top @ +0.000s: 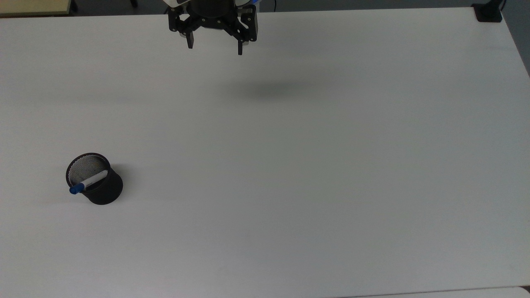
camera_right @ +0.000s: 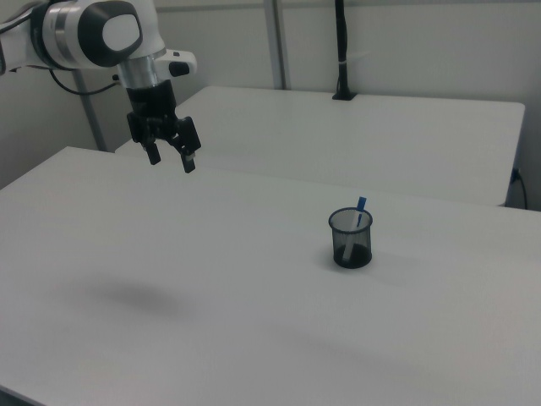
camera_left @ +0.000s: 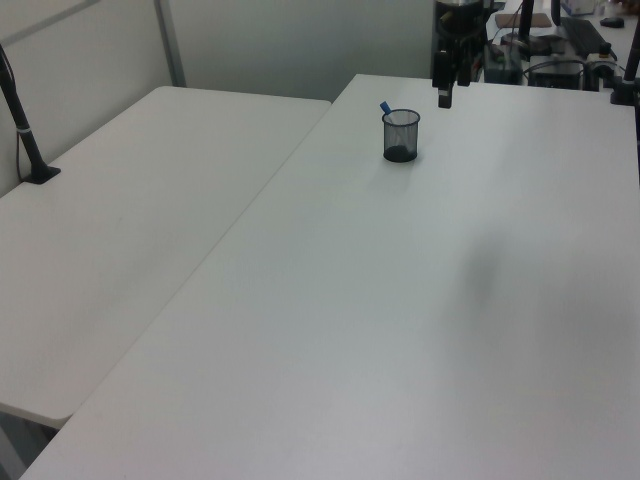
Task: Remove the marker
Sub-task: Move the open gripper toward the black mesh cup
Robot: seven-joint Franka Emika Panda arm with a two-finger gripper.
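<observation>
black two-finger gripper point(top: 214, 47) spread, empty | approach step | next: cross to white blue-capped marker point(top: 88, 181) leaning in black mesh cup point(top: 103, 191)

White table point(top: 314, 174) w/ black mesh cup point(top: 101, 188) standing upright on it.

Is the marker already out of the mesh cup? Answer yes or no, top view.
No: the marker stands slanted inside the black mesh cup, its blue cap poking over the rim, and the open gripper hangs far off.
</observation>
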